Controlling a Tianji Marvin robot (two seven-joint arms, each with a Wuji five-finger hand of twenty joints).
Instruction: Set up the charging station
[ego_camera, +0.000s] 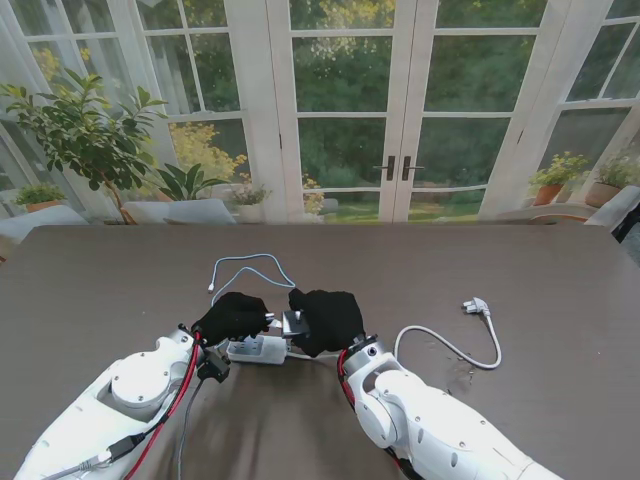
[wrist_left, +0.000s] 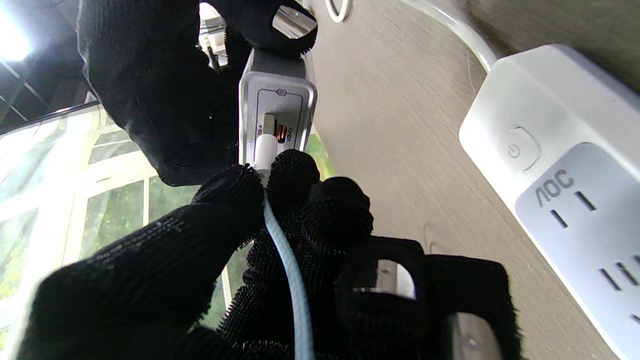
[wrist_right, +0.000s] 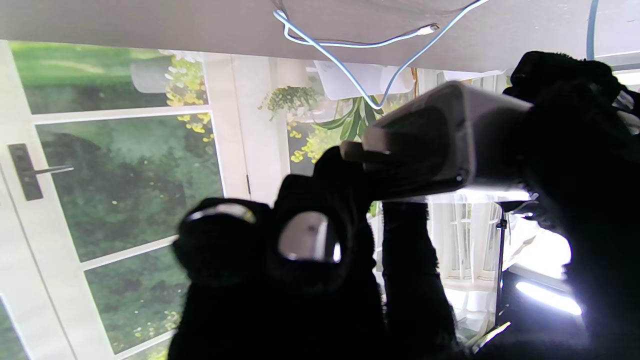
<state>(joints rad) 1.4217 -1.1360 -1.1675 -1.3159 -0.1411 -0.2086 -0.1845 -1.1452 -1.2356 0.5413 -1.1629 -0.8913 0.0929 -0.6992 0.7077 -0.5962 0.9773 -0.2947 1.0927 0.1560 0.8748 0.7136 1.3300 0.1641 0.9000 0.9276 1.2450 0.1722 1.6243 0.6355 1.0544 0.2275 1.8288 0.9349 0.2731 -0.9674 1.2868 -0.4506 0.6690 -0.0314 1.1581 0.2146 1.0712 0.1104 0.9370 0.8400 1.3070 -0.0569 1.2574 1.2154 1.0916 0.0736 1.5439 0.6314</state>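
Fingers: left hand (wrist_left: 280, 240) pinches cable plug (wrist_left: 265, 150) | right hand (wrist_right: 350, 260) grips charger (wrist_right: 440, 140) | port seen from left wrist only

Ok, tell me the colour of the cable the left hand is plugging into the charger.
Pale blue cable with a white plug, clearest in the left wrist view.

power strip (wrist_left: 565, 170): cut off by the left wrist view's edge
charger (ego_camera: 296, 323): mostly hidden between both gloved hands
cable's free plug (ego_camera: 211, 287): too small to identify
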